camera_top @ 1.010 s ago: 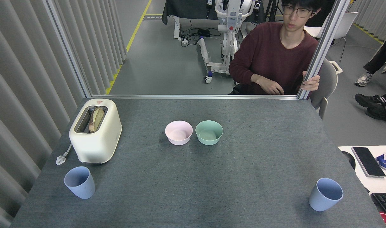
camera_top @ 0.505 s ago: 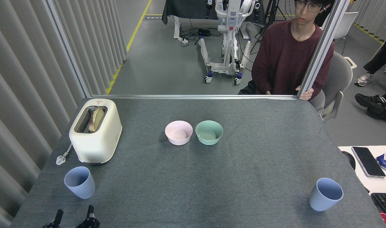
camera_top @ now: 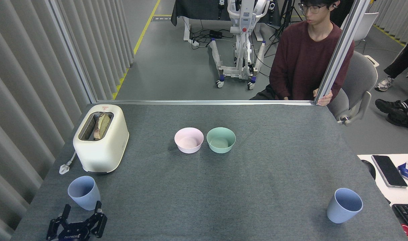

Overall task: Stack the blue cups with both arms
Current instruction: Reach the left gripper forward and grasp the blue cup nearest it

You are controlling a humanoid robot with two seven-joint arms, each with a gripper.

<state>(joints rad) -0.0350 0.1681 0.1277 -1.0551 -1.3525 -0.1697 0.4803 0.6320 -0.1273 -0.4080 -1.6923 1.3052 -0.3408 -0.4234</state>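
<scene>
Low at the near edge, left hand (camera_top: 81,208) fingers spread, seemingly just short of left blue cup (camera_top: 84,192)

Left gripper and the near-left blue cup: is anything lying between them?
Nothing. In the head view the left gripper, fingers spread, sits just below the left blue cup, with only bare grey tabletop between. The toaster stands beyond the cup.

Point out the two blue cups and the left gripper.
Left blue cup (camera_top: 84,193), head view, on its outer wall.
Right blue cup (camera_top: 343,206), head view, on its outer wall.
Left gripper (camera_top: 82,210), head view, midway between its fingertips, jaws apart.
</scene>
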